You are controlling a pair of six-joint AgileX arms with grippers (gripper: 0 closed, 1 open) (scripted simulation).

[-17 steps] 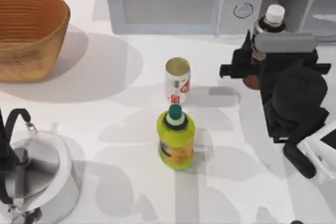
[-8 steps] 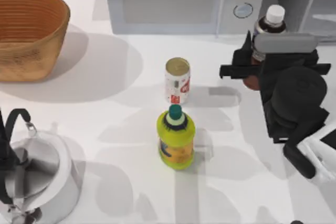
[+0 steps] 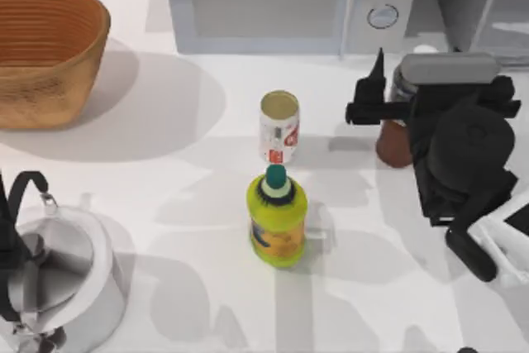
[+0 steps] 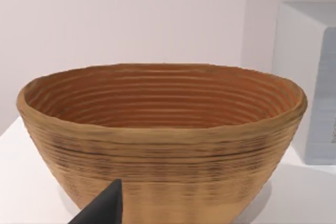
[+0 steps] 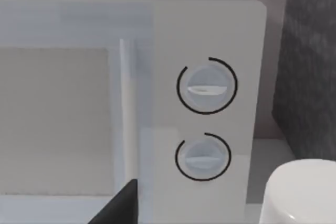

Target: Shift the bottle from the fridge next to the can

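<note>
The bottle [image 3: 394, 142], rigid, smooth and top-heavy, stands on the table, released by the right gripper [image 3: 397, 107].

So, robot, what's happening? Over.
Right gripper at the bottle, right of the can. Left arm parked by the kettle. Green bottle stands just before the can.

I see a woven wicker basket [image 3: 45, 51] with a ribbed, rough weave. The kettle [image 3: 62, 283] is polished, mirror-like metal. The can [image 3: 279, 126] has a shiny metal top. The yellow-green bottle [image 3: 277, 225] looks like glossy plastic. The table [image 3: 165, 171] is smooth, matt white.
</note>
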